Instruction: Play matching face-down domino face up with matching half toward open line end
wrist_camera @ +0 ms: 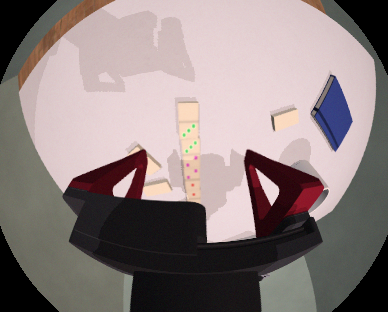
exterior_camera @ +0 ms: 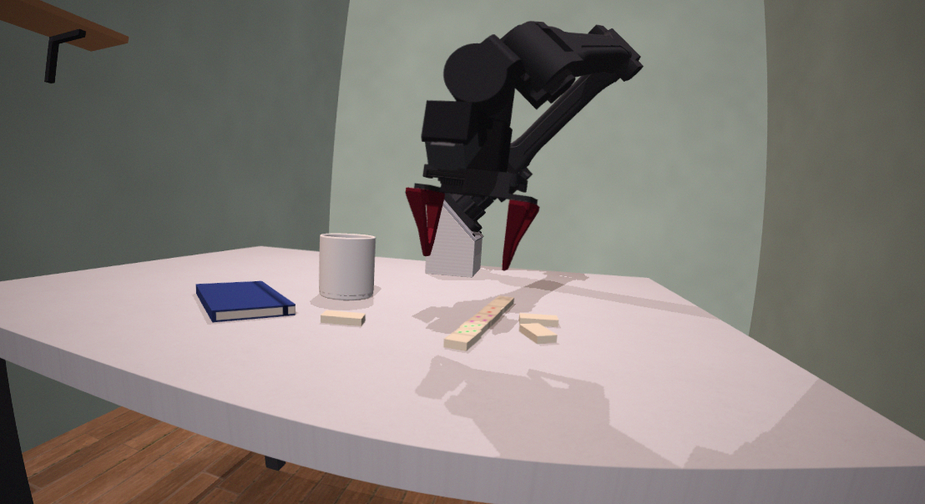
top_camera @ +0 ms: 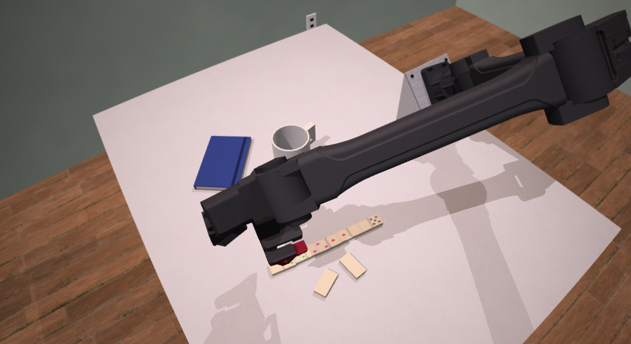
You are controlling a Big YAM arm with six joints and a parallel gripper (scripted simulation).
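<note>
Red-fingered black gripper (exterior_camera: 471,232) spread, empty, high over the face-up domino line (exterior_camera: 479,322); two blank cream dominoes (exterior_camera: 538,326) lie apparently just right.

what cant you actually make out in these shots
- Faces of the three face-down dominoes: two beside the line and one near the mug. Only blank backs show in every view.
- Green pips in the domino line: in the top view the gripper covers some; in the exterior view they are too small to count.
- Third loose domino: hidden under the arm in the top view.
- Far end: cut off by the gripper body in the wrist view.
</note>
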